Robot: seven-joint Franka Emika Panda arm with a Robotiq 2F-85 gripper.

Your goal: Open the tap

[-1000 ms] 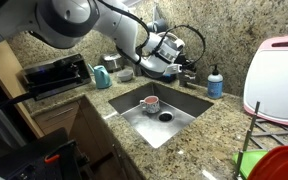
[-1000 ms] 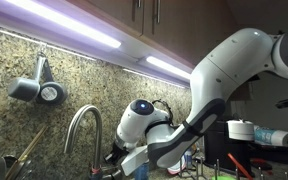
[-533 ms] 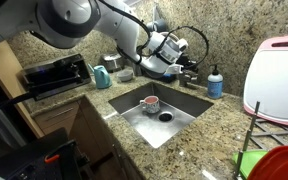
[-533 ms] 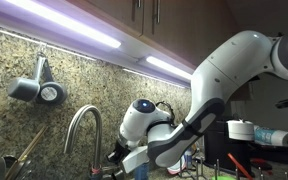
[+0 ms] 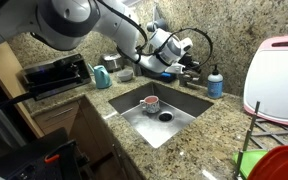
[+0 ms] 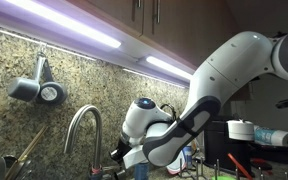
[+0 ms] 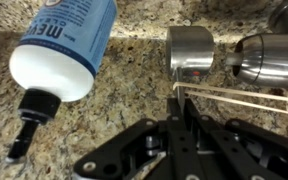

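Wrist view: the black gripper [image 7: 178, 118] has its two fingers closed on the thin metal lever of the shiny chrome gooseneck tap [image 7: 191, 52], whose round base stands on the speckled granite counter [image 7: 104, 130]. Two thin pale strands run sideways from the fingertips; whether they touch them I cannot tell. A second chrome cylinder [image 7: 264, 55] sits just beside the tap base. One blue-and-white soap bottle [image 7: 64, 40] with a black pump neck lies near on the other side.

In both exterior views the white arm reaches across to the tap [image 5: 206, 42] [image 6: 84, 108] behind the steel sink [image 5: 189, 105]. One small cup [image 5: 150, 102] sits in the basin. One blue kettle [image 5: 102, 76] and one black toaster [image 5: 54, 74] stand close together along the counter.
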